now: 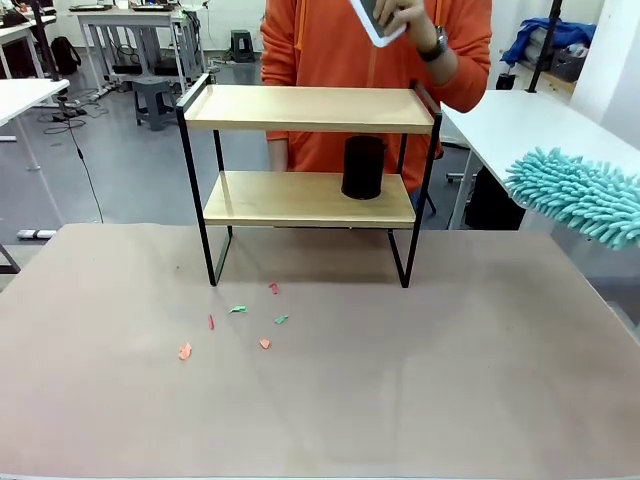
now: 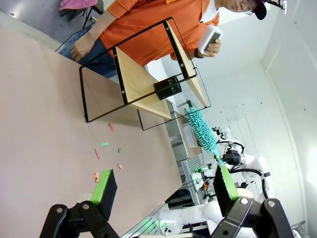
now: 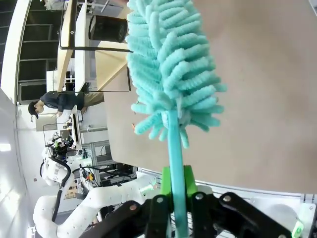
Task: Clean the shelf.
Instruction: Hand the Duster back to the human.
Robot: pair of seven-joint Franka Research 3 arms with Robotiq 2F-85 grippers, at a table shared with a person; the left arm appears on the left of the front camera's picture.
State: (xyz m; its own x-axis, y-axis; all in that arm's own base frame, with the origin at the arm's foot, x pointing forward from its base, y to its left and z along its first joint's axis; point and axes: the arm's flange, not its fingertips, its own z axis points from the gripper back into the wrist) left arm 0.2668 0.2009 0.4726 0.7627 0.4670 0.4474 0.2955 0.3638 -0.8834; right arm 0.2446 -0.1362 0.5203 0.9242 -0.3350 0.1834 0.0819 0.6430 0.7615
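Observation:
The shelf [image 1: 310, 108] stands at the far middle of the table, two light boards in a black frame. A black cup [image 1: 363, 167] sits on its lower board; the top board is bare. A fluffy teal duster [image 1: 580, 195] hangs in the air to the right of the shelf, level with the lower board. In the right wrist view my right gripper [image 3: 174, 186] is shut on the duster's handle [image 3: 173, 144], with the shelf [image 3: 79, 44] farther off. My left gripper [image 2: 163, 186] hangs open above the table, nothing between its green pads [image 2: 104, 186], and faces the shelf [image 2: 143, 79].
Several small red, orange and green scraps [image 1: 240, 318] lie on the brown table cover [image 1: 450, 380] in front of the shelf. A person in an orange top [image 1: 330, 60] stands behind the shelf holding a white flat object [image 1: 372, 22]. A white table [image 1: 520, 130] is at the right.

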